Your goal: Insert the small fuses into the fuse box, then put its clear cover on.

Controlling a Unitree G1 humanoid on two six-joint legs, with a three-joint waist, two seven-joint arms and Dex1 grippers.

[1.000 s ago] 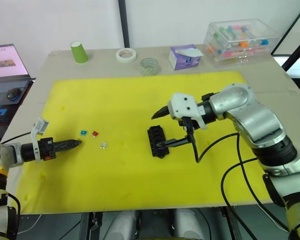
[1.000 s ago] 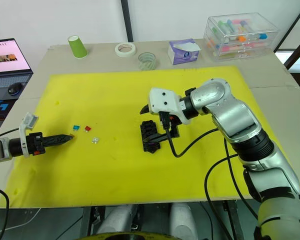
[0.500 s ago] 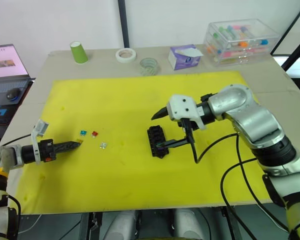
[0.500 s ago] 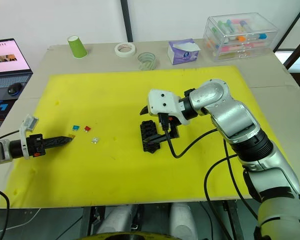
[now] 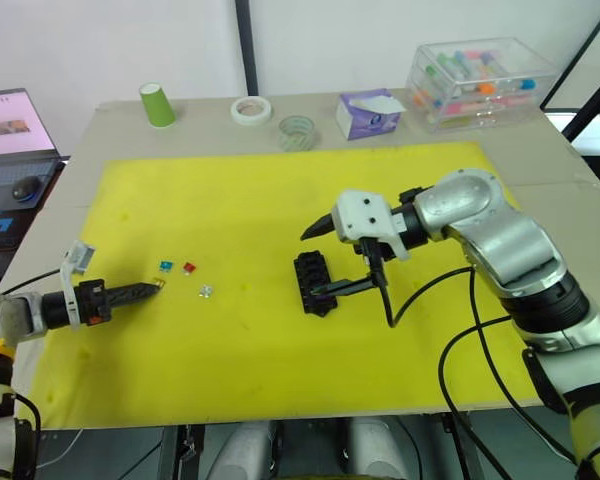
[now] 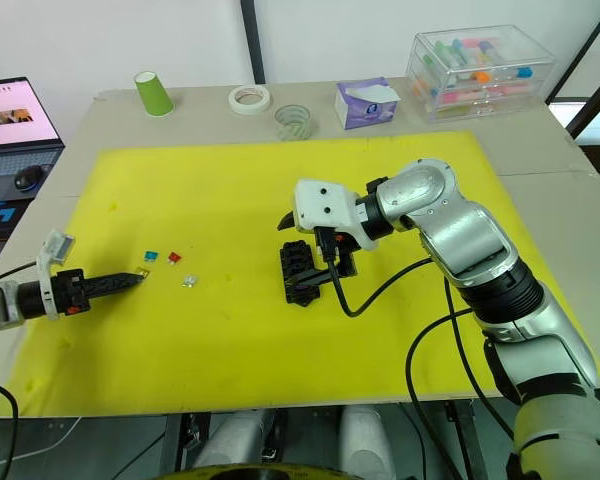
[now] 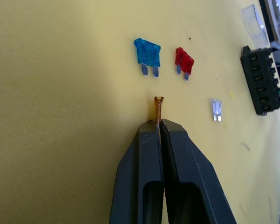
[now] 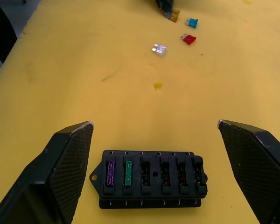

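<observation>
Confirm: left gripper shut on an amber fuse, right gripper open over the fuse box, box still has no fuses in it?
Not quite. The fuse box already holds two fuses, one purple and one green, in its end slots, as the right wrist view shows. The rest stands: left gripper is shut on the amber fuse, right gripper is open over the box.

I see a bright yellow mat (image 5: 240,200) under a black fuse box (image 8: 149,178) holding one purple fuse (image 8: 110,173) and one green fuse (image 8: 128,173). Loose fuses are blue (image 7: 147,52), red (image 7: 184,59), clear (image 7: 216,108); my left hand (image 7: 158,128), black, pinches an amber one (image 7: 158,106).
</observation>
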